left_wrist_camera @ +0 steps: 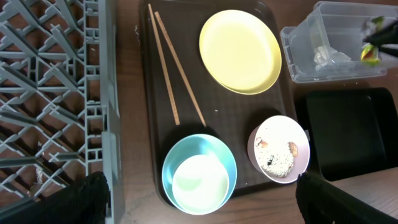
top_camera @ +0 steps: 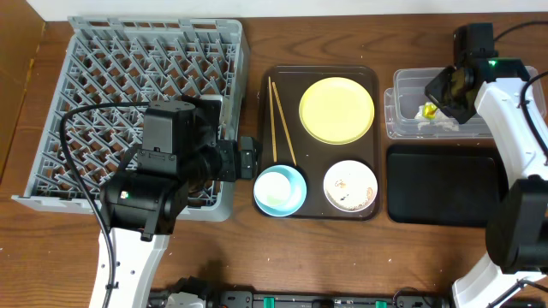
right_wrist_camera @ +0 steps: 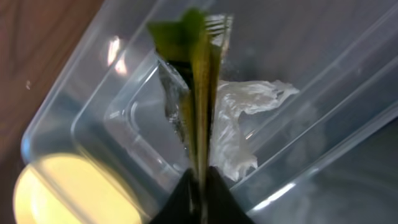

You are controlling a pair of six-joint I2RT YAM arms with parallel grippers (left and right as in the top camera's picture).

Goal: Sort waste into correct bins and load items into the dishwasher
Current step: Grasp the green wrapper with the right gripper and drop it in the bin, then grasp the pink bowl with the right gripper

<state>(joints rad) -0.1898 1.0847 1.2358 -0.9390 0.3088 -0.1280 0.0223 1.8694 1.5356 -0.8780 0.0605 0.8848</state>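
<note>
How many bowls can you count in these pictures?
2. The light-blue bowl sits in the brown tray's near-left corner, the small white bowl, holding crumbs, in its near-right. The left arm hides part of the dish rack.

rack (top_camera: 111, 60): grey matt plastic
tub (top_camera: 402, 111): clear glossy plastic
black tray (top_camera: 441, 184): glossy
chopsticks (top_camera: 276, 120): bare wood
plate (top_camera: 336, 109): smooth, matt
tissue (right_wrist_camera: 239, 124): crumpled white paper
wrapper (right_wrist_camera: 199, 93): shiny film
table (top_camera: 342, 257): wood grain
</note>
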